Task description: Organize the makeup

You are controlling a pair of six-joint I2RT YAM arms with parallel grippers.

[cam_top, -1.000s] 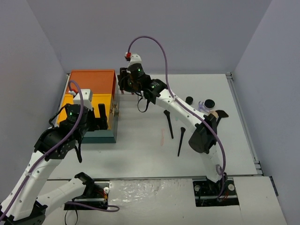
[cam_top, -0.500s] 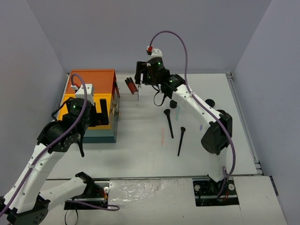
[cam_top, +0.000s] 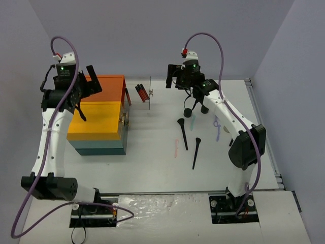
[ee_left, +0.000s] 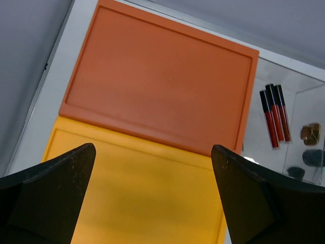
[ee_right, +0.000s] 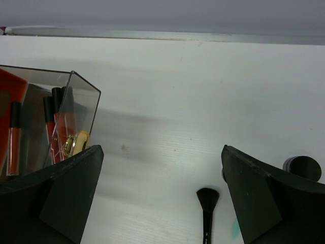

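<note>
Top external: left gripper is up high over the far end of the box, jaws apart, nothing in them. Left wrist agrees: only the orange and yellow lid panels show between the fingers.

Right gripper hangs over the table, just right of the clear organizer. Its jaws are wide apart and empty. Right wrist shows table and a black brush's head between them, with the organizer at the left edge.

Makeup:
- Three red sticks lie side by side inside the organizer, which sits just beside the box's right side.
- Small gold knob is on the outside of the organizer's front.
- Two black brushes lie on the table right of centre, heads toward the far wall, near each other but apart.
- Pink stick is flat on the table just left of the brushes.
- Teal stick is just right of the farther brush's head.
- Lilac loop is further right, partly under the right arm.
- Black jar is on the table beside the right arm, beyond the teal stick.
</note>
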